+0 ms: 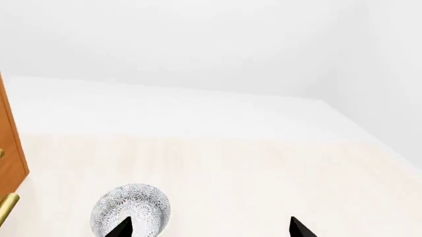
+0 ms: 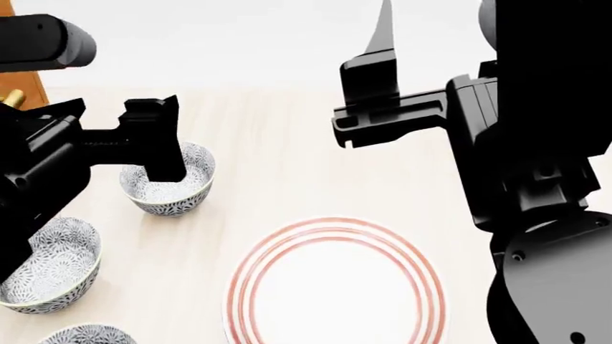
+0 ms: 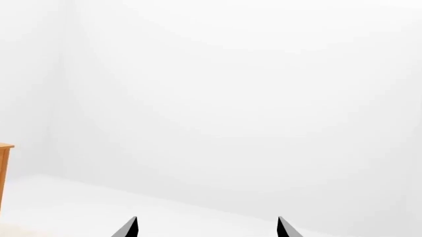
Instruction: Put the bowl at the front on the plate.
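Note:
Three grey-blue floral bowls stand in a row at the left of the head view. The bowl [image 2: 172,188] farthest forward on the pale table is the one my left gripper [image 2: 160,147] hangs in front of, one finger hiding part of its rim. In the left wrist view the same bowl [image 1: 135,205] lies behind one fingertip [image 1: 122,228]; the left gripper [image 1: 211,229] is open and holds nothing. The plate [image 2: 335,290], white with red rings, lies to the right of the bowls, close to me. My right gripper [image 2: 378,68] is raised high, pointing at the white wall, and the right gripper [image 3: 207,227] is open and empty.
Two more patterned bowls sit nearer me, the middle one [image 2: 48,266] and the nearest one [image 2: 86,335], partly cut off. A wooden cabinet [image 1: 10,148] with a brass handle [image 2: 11,97] stands at the table's far left. My right arm's bulk fills the right of the head view.

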You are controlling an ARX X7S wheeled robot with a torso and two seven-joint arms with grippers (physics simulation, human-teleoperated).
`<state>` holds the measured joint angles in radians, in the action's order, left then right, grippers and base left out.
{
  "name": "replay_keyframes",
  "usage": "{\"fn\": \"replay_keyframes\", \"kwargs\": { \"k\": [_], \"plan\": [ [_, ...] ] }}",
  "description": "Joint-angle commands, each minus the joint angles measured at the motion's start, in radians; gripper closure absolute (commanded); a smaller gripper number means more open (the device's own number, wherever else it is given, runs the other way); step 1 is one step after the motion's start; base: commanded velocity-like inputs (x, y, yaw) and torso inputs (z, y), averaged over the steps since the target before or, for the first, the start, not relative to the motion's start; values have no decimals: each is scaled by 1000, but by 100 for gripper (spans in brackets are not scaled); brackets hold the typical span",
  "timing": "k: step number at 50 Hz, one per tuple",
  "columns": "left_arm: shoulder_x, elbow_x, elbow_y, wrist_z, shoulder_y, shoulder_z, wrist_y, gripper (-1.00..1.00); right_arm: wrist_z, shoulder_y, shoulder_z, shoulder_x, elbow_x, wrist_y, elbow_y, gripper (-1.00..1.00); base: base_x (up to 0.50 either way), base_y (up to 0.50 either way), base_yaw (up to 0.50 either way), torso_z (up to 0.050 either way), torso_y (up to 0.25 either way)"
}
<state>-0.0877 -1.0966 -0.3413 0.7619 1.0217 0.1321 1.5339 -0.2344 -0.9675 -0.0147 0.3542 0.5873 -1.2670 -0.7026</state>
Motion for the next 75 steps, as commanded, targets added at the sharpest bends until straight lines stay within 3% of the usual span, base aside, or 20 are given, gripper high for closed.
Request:
{"fn": "replay_keyframes", "kwargs": {
  "k": [1, 14, 37, 43, 45, 75],
  "plan": [
    [-33, -122, 52, 102, -29, -41, 0, -100, -3, 9, 2, 5, 4, 10, -3, -100, 0, 0, 0, 0, 0],
    [-66, -155, 71, 141, -89, -101, -14, -100, -12, 19, 7, 9, 12, 10, -16, -100, 0, 0, 0, 0, 0],
    [-139, -101, 63, 85, -231, -228, -115, -100, -20, 32, 3, 18, 20, 19, -17, -100, 0, 0, 0, 0, 0],
    [-133, -151, 75, 140, -226, -213, -77, -100, -23, 33, 3, 20, 22, 20, -17, -100, 0, 0, 0, 0, 0],
    [-152, -115, 65, 99, -264, -240, -118, -100, -24, 34, 4, 21, 23, 21, -18, -100, 0, 0, 0, 0, 0],
    [-202, -169, 76, 140, -377, -291, -114, -100, -29, 18, -13, 33, 32, 32, -8, -100, 0, 0, 0, 0, 0]
  ]
}}
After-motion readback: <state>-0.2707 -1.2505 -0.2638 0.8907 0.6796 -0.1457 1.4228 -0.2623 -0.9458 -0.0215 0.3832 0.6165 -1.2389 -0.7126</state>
